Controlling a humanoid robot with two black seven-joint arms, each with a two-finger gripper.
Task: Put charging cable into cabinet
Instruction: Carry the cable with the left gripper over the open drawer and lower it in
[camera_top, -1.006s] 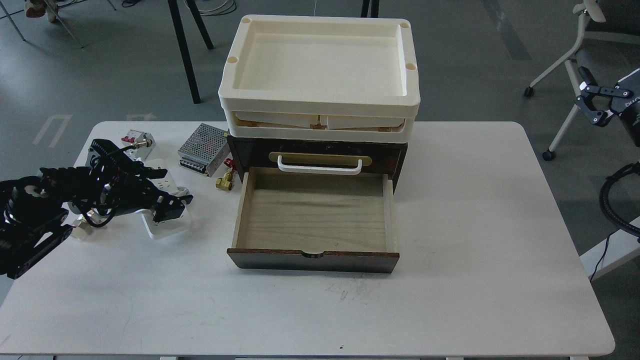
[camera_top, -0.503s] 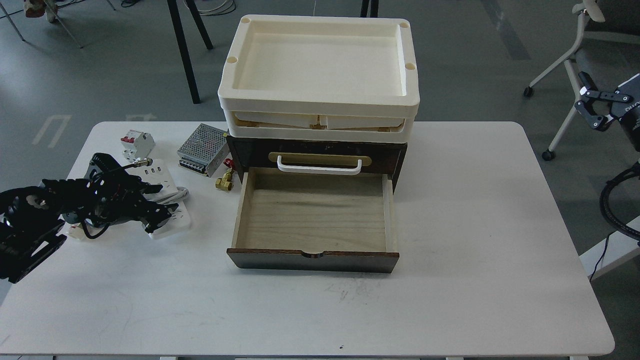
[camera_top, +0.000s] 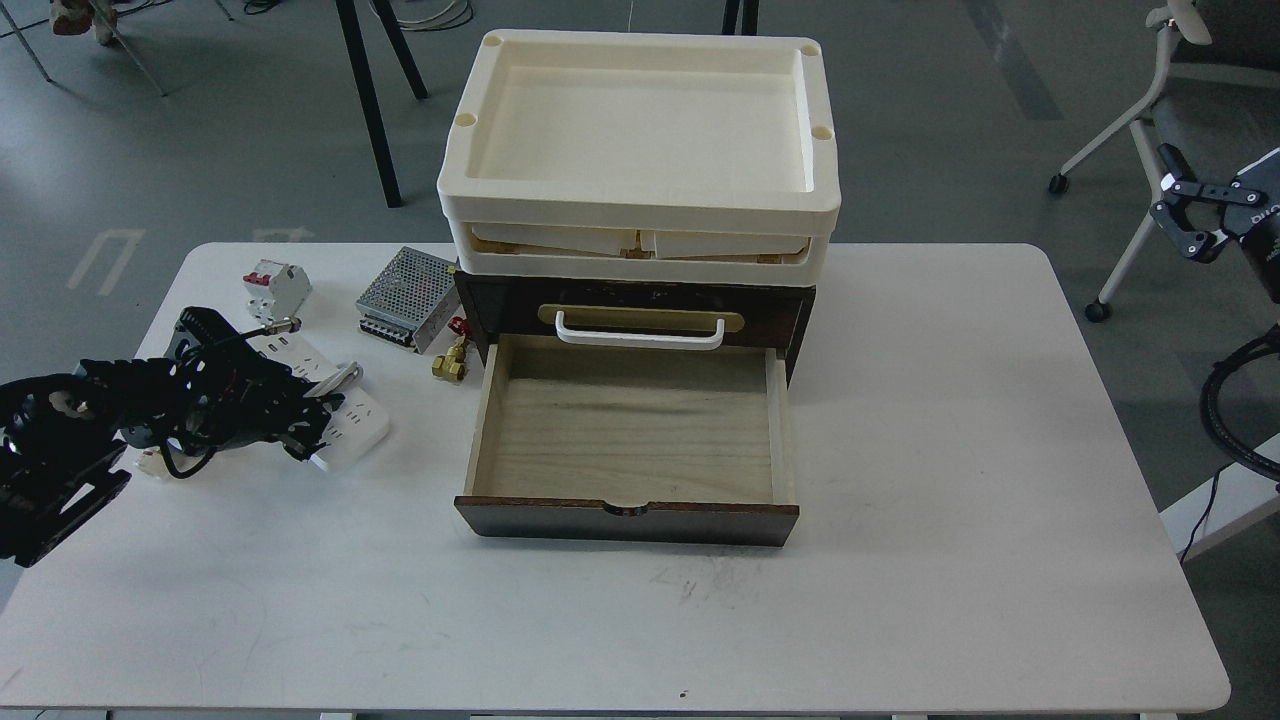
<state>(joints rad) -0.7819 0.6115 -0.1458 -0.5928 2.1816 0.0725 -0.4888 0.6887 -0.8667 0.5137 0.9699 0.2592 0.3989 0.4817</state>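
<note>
The charging cable (camera_top: 350, 425), a flat white power strip with its cord wound round the middle, lies at the table's left and looks tilted, its right end pointing toward the cabinet. My left gripper (camera_top: 303, 425) is closed across the strip's middle and hides part of it. The cabinet (camera_top: 640, 300), a small dark brown chest with a white bar handle, stands at the table's centre. Its pale wood-lined drawer (camera_top: 628, 522) is pulled out toward me and holds nothing. My right gripper (camera_top: 1183, 215) hangs open and empty off the table's right side.
Two cream plastic trays (camera_top: 640, 215) are stacked on the cabinet. A metal mesh power supply box (camera_top: 405, 292), a white-and-red circuit breaker (camera_top: 275, 285) and a small brass valve (camera_top: 450, 362) sit left of the cabinet. An office chair (camera_top: 1140, 110) stands beyond the table's right edge.
My left gripper drew back left onto the strip and closed on it. The strip has turned and its right end has risen. My right gripper shifted slightly.
</note>
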